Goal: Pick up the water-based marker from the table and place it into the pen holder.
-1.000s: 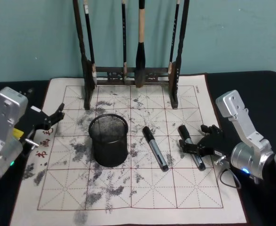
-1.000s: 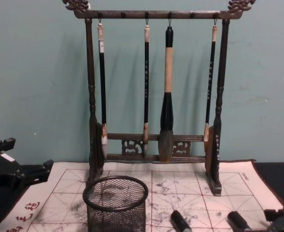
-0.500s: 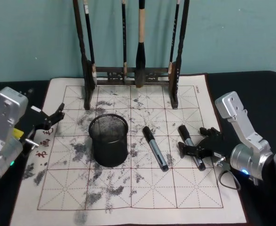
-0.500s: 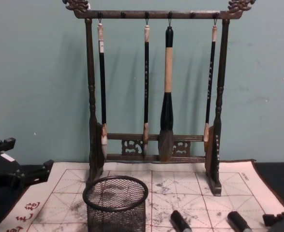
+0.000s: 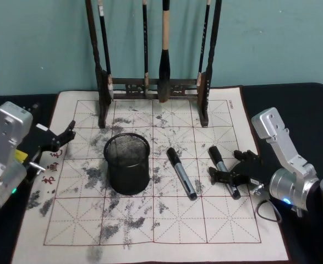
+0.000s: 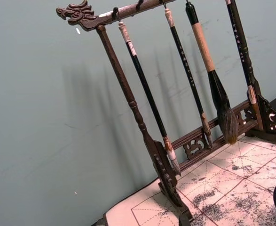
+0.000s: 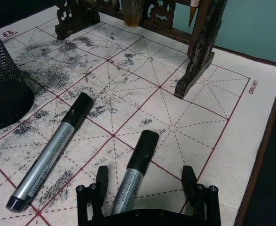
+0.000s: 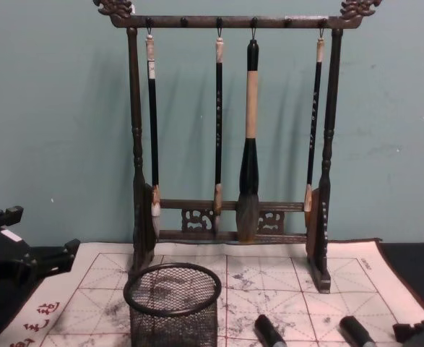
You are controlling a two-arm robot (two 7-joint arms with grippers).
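a grey marker [image 5: 181, 173] and its twin [image 5: 223, 171] lie flat beside the upright mesh pen holder [image 5: 127, 173].

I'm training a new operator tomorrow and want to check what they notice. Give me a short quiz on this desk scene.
1. How many brushes hang on the wooden rack?
2. A near marker and a far marker lie to the right of the mesh cup. The open right gripper straddles: A, the near one; B, the far one; C, neither.
3. True or false: the left gripper sits at the left edge of the mat, apart from both markers.

Key: 1. four; 2. B; 3. true.
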